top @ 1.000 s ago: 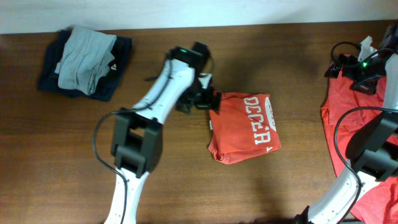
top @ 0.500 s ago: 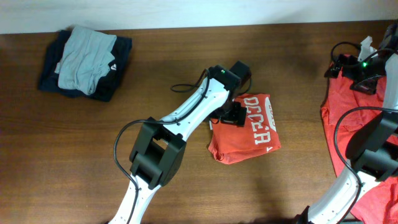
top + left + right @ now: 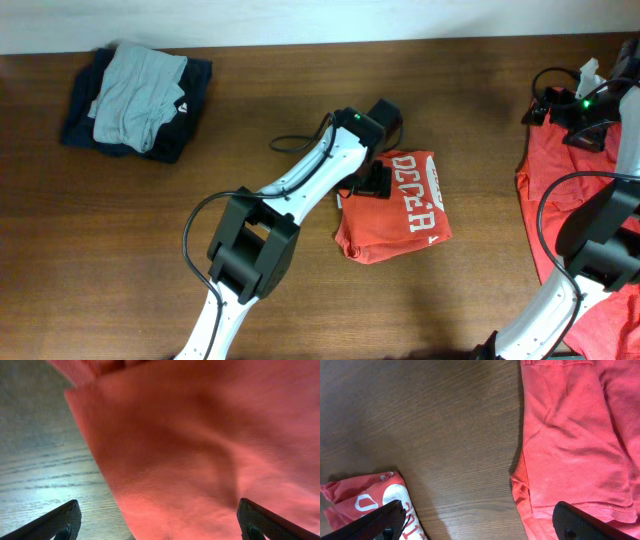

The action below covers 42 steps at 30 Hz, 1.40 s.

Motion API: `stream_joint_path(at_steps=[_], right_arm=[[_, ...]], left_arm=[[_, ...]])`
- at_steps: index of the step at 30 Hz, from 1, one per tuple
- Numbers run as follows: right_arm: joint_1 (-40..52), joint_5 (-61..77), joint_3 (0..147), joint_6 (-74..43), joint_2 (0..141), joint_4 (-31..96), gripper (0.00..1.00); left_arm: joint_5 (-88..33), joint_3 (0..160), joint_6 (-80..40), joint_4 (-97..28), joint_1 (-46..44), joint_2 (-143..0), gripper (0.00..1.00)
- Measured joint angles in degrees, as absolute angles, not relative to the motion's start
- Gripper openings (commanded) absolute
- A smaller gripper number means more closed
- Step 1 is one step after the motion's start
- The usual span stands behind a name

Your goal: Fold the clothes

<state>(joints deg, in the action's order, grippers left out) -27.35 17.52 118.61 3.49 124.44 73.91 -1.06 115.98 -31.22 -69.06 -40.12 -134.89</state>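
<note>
Left hand (image 3: 374,181) was spread wide and empty, low over the far-left edge of the folded T-shirt (image 3: 398,208) lying mid-desk (image 3: 100,250), lettering up. It was likely set there to press or shift the bundle; contact was unclear. Right hand (image 3: 482,525) was also spread and empty, parked far right beside the unfolded T-shirts (image 3: 545,185), probably waiting to take the next one. A dark and grey folded pile (image 3: 135,90) sat far left.

folded T-shirt (image 3: 400,212): orange-red, white lettering up, lying centre | loose T-shirts (image 3: 536,166): orange-red heap, far right
</note>
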Motion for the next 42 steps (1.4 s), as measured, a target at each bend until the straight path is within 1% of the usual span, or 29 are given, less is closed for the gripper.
stream_joint_path(at_steps=[4, 11, 20, 21, 22, 23, 24, 26, 28, 32, 33, 38, 42], right_arm=[[-27.4, 17.5, 118.6, 3.5, 124.4, 73.9, 0.99], [-27.4, 17.5, 118.6, 3.5, 124.4, 73.9, 0.99], [-27.4, 17.5, 118.6, 3.5, 124.4, 73.9, 0.99], [-27.4, 17.5, 118.6, 3.4, 124.4, 73.9, 0.99], [-27.4, 17.5, 118.6, 3.5, 124.4, 73.9, 0.99], [-27.4, 17.5, 118.6, 3.5, 124.4, 73.9, 0.99], [-27.4, 17.5, 118.6, 3.5, 124.4, 73.9, 0.99], [-27.4, 17.5, 118.6, 3.5, 124.4, 73.9, 0.99], [-27.4, 17.5, 118.6, 3.5, 124.4, 73.9, 0.99], [-27.4, 17.4, 118.6, 3.5, 124.4, 73.9, 0.99], [-27.4, 17.4, 118.6, 3.5, 124.4, 73.9, 0.99], [-27.4, 17.4, 118.6, 3.5, 124.4, 73.9, 0.99], [-27.4, 17.4, 118.6, 3.5, 124.4, 73.9, 0.99]], left_arm=[[-1.5, 112.1, -32.4, -67.2, -40.1, -134.9, 0.99], [-6.1, 107.0, -32.9, -60.5, -39.3, -133.6, 0.99], [-6.4, 106.4, -33.1, -59.8, -39.3, -133.3, 0.99], [-6.4, 106.4, -33.1, -59.8, -39.3, -133.3, 0.96], [-6.5, 106.4, -33.2, -59.8, -39.3, -133.3, 0.90], [-6.7, 106.4, -33.5, -59.7, -39.3, -133.3, 0.76], [-7.0, 106.4, -33.7, -59.5, -39.4, -133.3, 0.64], [-8.8, 106.5, -33.7, -58.5, -39.6, -133.5, 0.52], [-9.8, 106.5, -33.8, -57.8, -39.7, -133.7, 0.47], [-11.4, 106.6, -34.0, -57.4, -39.7, -133.7, 0.28], [-11.7, 106.6, -34.0, -57.3, -39.7, -133.7, 0.22], [-12.2, 106.7, -34.2, -57.4, -39.7, -133.7, 0.01], [-12.3, 107.1, -33.9, -57.7, -39.6, -133.8, 0.01]])
